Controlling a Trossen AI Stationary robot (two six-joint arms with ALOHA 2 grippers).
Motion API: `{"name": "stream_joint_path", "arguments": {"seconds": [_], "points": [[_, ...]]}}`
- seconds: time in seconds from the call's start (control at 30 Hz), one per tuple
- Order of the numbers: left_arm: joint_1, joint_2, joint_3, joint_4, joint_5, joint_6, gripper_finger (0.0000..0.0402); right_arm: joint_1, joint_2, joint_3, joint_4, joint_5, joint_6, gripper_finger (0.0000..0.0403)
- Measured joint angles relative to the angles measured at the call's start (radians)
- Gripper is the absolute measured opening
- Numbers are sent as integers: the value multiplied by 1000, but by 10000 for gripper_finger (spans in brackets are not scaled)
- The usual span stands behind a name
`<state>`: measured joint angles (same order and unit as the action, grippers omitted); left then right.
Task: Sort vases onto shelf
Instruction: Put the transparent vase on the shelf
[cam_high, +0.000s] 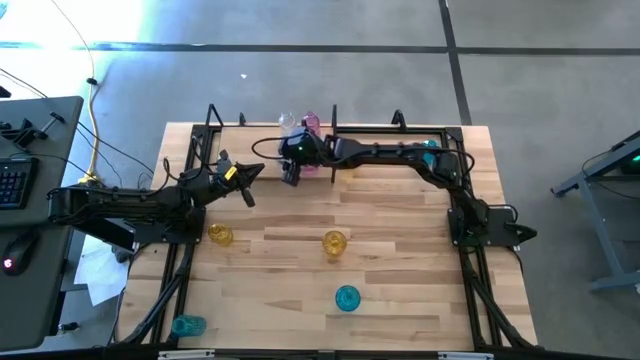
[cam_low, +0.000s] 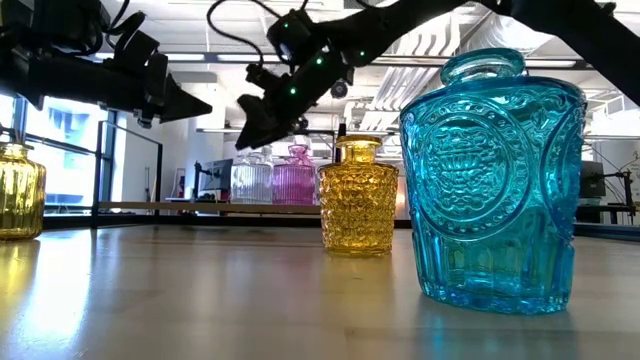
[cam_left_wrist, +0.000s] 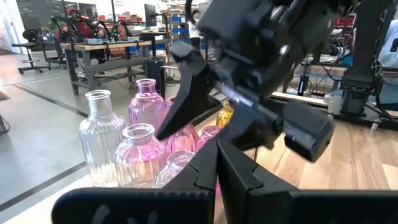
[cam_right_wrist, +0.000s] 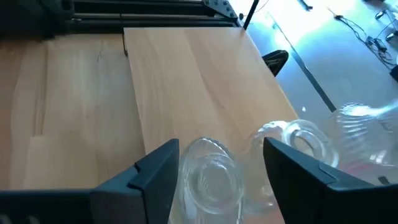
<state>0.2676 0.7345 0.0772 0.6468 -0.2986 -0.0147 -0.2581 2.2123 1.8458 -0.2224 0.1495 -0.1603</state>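
Clear (cam_low: 250, 180) and pink (cam_low: 295, 178) vases stand by their bases on the shelf board (cam_low: 150, 208) at the table's far edge. My right gripper (cam_right_wrist: 217, 168) is open above them, pointing down. Its fingers stand on either side of a clear vase's mouth (cam_right_wrist: 211, 174), and I see no touch. More clear vases (cam_right_wrist: 298, 143) stand beside it. My left gripper (cam_high: 247, 182) is shut and empty, hovering left of the right gripper (cam_left_wrist: 186, 93). Amber vases (cam_high: 334, 242) (cam_high: 220, 235) and teal vases (cam_high: 347, 297) (cam_high: 188, 325) stand upright on the table.
The shelf's black frame and posts (cam_high: 400, 128) run along the far edge. A teal vase (cam_high: 430, 150) shows under the right arm. In the low view a large teal vase (cam_low: 490, 180) and an amber one (cam_low: 358, 195) stand near. Bare wood (cam_high: 400, 260) lies right of centre.
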Motion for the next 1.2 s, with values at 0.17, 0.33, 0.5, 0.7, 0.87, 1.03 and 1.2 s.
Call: {"name": "stream_joint_path", "arguments": {"seconds": [0.17, 0.33, 0.5, 0.7, 0.87, 1.03, 1.2], "points": [[0, 0, 0, 0, 1, 0, 3, 0, -30, 0, -36, 7, -5, 204], [-1, 0, 0, -1, 1, 0, 3, -7, -43, 1, -100, 6, -2, 138], [-1, 0, 0, 0, 1, 0, 3, -10, -42, 0, -165, -10, -6, 29], [-1, 0, 0, -1, 0, 0, 3, -5, -42, 0, -203, -56, -13, 22], [-1, 0, 0, -1, 0, 0, 3, -3, -41, -14, -216, -83, 2, 14], [-1, 0, 0, -1, 0, 0, 3, -5, -37, -14, -213, -83, 5, 1], [-1, 0, 0, 0, 0, 0, 3, -16, -30, -14, -209, -83, 21, 2]]}}
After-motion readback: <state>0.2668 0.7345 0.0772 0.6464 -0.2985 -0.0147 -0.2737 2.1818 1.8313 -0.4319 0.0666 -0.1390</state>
